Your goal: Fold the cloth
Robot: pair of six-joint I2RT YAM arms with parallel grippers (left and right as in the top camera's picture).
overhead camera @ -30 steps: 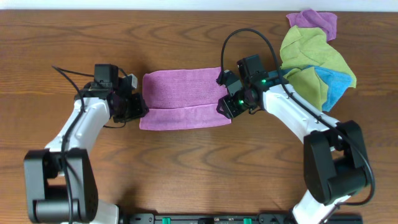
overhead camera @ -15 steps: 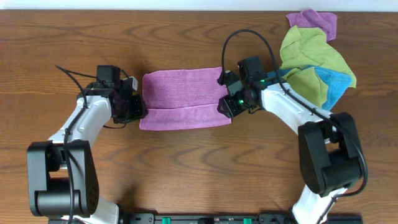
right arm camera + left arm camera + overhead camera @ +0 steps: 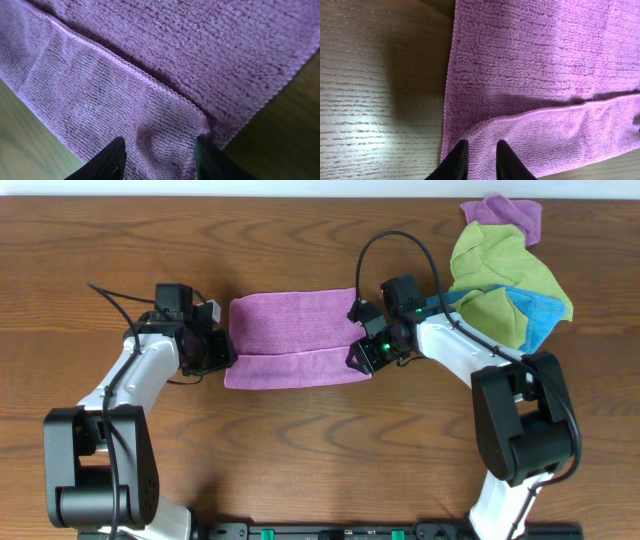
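Lilac cloth (image 3: 295, 340), one edge folded over as a flap, lies flat on the tabletop (image 3: 300, 440) between both sets of fingers.
Left fingers (image 3: 456, 162) stand a narrow slit apart over the flap's corner; whether they pinch it cannot be told. Right fingers (image 3: 110, 162) are spread wide, straddling the flap's other corner and gripping nothing.

Lilac cloth (image 3: 295, 338) flat, near long edge folded over (narrow flap)

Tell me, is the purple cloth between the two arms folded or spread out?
Partly folded: the cloth has its near strip doubled over onto it, the strip's hemmed edge running across it in both wrist views.
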